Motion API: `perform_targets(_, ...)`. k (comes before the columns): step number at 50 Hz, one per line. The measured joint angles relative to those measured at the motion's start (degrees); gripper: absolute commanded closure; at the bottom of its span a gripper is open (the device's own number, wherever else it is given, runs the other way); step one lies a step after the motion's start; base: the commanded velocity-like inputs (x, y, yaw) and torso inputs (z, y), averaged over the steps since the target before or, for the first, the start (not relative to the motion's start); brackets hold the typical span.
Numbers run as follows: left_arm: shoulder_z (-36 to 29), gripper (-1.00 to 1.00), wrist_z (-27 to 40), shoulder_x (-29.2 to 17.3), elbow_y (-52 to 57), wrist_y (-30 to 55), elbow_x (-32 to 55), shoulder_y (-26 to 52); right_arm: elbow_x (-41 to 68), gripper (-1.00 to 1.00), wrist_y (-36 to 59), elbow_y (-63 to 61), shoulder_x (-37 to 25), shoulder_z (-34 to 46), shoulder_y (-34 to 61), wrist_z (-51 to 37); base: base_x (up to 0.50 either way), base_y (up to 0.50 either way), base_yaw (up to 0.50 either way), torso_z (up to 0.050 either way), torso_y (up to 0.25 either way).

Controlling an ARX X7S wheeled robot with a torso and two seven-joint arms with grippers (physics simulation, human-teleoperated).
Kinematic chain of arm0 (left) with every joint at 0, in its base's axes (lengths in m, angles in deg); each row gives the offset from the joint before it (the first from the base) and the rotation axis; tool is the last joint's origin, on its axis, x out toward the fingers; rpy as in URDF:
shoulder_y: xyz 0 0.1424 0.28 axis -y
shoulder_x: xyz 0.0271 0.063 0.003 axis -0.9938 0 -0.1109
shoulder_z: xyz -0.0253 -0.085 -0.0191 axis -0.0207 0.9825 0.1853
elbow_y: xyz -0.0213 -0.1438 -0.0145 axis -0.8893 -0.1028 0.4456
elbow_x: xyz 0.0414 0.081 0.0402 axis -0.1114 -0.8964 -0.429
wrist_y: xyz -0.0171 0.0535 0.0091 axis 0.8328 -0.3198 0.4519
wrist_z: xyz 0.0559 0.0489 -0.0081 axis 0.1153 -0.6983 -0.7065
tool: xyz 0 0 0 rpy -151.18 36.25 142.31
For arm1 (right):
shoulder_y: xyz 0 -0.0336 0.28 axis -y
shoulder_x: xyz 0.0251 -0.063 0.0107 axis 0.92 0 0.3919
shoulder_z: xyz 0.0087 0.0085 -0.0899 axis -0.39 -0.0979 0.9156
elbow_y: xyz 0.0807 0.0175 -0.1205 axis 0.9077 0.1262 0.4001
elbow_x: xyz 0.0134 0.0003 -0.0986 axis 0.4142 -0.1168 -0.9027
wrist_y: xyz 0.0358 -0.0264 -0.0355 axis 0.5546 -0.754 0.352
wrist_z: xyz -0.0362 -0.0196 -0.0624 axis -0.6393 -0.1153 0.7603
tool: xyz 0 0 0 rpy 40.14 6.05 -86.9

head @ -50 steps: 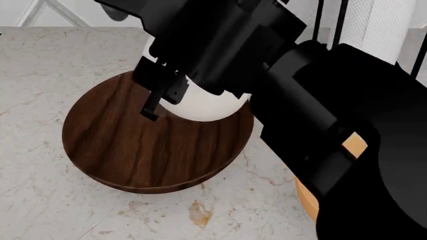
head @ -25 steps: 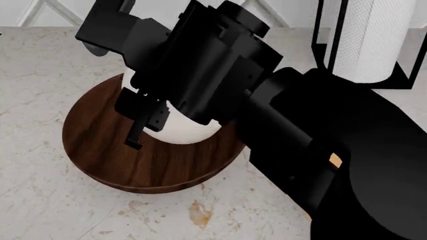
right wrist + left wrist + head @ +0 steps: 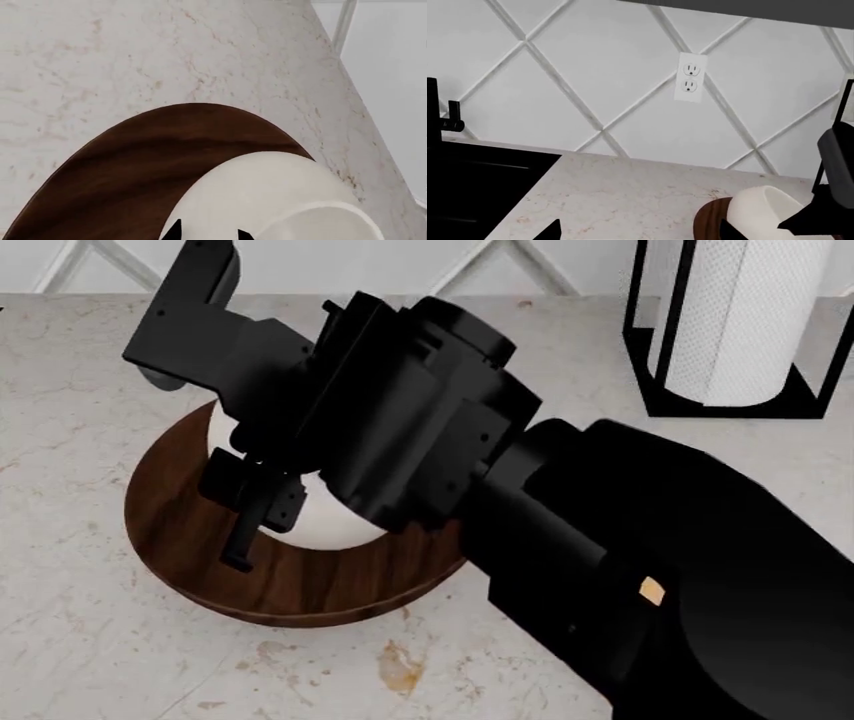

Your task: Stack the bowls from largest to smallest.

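We find the white bowl [image 3: 327, 525] sitting inside the dark wood-grain bowl [image 3: 174, 540] at centre-left of the head view, the right gripper [image 3: 260, 505] upon it; jaw state undeterminable. Left gripper [image 3: 640, 235] likewise. No legible markings.

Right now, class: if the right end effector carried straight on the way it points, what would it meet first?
Probably the wood-grain bowl. The right end effector points down into it, beside the white bowl it seems to hold. Depth is unclear, so how near the finger tips are is uncertain.
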Motion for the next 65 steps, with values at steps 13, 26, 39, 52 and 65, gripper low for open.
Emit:
perform_targets(13, 0.1, -1.0, 0.4, -0.4, 0.0, -0.5, 0.7, 0.0, -1.0, 1.0, 0.1, -0.5, 0.2, -1.3, -1.1, -1.4, 0.0, 0.0, 0.0, 0.0, 0.0)
perform_targets(26, -0.2, -1.0, 0.4, -0.6, 0.0, -0.9, 0.8, 0.0, -1.2, -1.0, 0.6, -0.7, -0.1, -0.2, -2.2, 0.0, 0.0, 0.0, 0.0, 0.0, 0.0)
perform_targets(39, -0.5, -1.0, 0.6, -0.8, 0.1, -1.2, 0.9, 0.0, 0.7, -1.0, 1.3, -1.2, -0.1, 0.6, -0.5, -0.2, 0.0, 0.0, 0.0, 0.0, 0.0)
perform_targets(52, -0.7, -1.0, 0.3, -0.7, 0.2, -1.5, 0.6, -0.3, 3.4, -1.0, 1.0, -1.0, -0.1, 0.8, 4.0, -0.6, 0.0, 0.0, 0.0, 0.0, 0.0)
perform_targets(65, -0.8, -1.0, 0.8, -1.1, 0.5, -1.9, 1.1, -0.3, 5.4, -1.0, 1.2, -0.3, -0.1, 0.8, 8.5, -1.0, 0.0, 0.0, 0.0, 0.0, 0.0)
